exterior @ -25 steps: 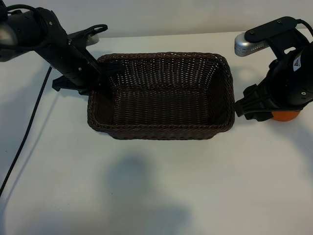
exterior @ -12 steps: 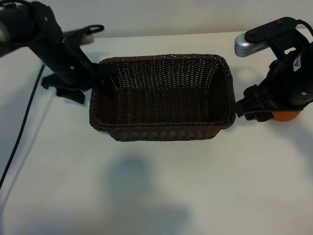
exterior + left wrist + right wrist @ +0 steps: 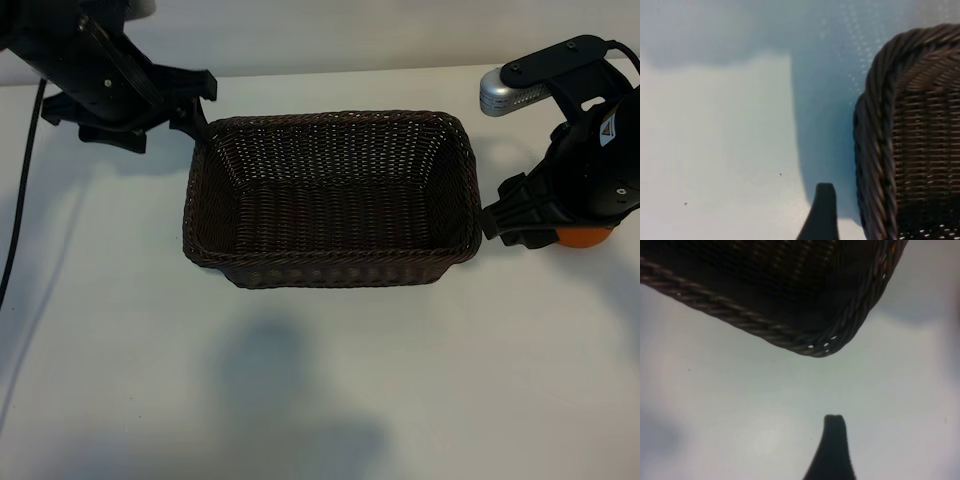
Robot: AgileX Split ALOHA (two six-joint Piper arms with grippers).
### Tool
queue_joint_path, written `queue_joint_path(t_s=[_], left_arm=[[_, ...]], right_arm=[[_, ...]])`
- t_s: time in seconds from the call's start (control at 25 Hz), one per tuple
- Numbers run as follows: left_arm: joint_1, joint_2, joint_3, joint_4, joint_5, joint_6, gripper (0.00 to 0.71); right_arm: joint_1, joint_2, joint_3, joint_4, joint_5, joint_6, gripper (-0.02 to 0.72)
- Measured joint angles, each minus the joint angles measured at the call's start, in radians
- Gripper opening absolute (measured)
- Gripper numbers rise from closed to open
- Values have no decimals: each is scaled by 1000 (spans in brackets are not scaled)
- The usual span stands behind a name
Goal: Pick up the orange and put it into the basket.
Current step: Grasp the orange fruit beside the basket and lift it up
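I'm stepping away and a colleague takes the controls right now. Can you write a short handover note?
Left pincer: open, holding nothing, raised beside the far left corner of the basket, clear of the rim.
Right pincer: beside the basket's right end, over the table; open, holding nothing.
Orange: on the table right of the basket, mostly hidden under the right arm.
Done: basket gripped by its left rim, shifted slightly and let go; the basket holds nothing.
Left: grasp the orange, carry it over the rim, release it inside the basket.
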Motion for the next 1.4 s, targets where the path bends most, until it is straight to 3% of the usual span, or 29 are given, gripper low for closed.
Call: queue_joint_path(t_s=[0.28, 0.6, 0.88, 1.16, 1.4], left_arm=[[2, -69, 0, 36, 41, 17, 660], [68, -124, 0, 59, 98, 62, 642], [207, -130, 0, 77, 191, 122, 632], [342, -203, 0, 79, 202, 147, 613], [380, -280, 0, 82, 214, 156, 603]], right_arm=[[0, 0, 0, 0, 0, 0, 582], [0, 0, 0, 0, 0, 0, 582], [0, 0, 0, 0, 9, 0, 582], [0, 0, 0, 0, 12, 1, 582], [0, 0, 0, 0, 14, 1, 582]])
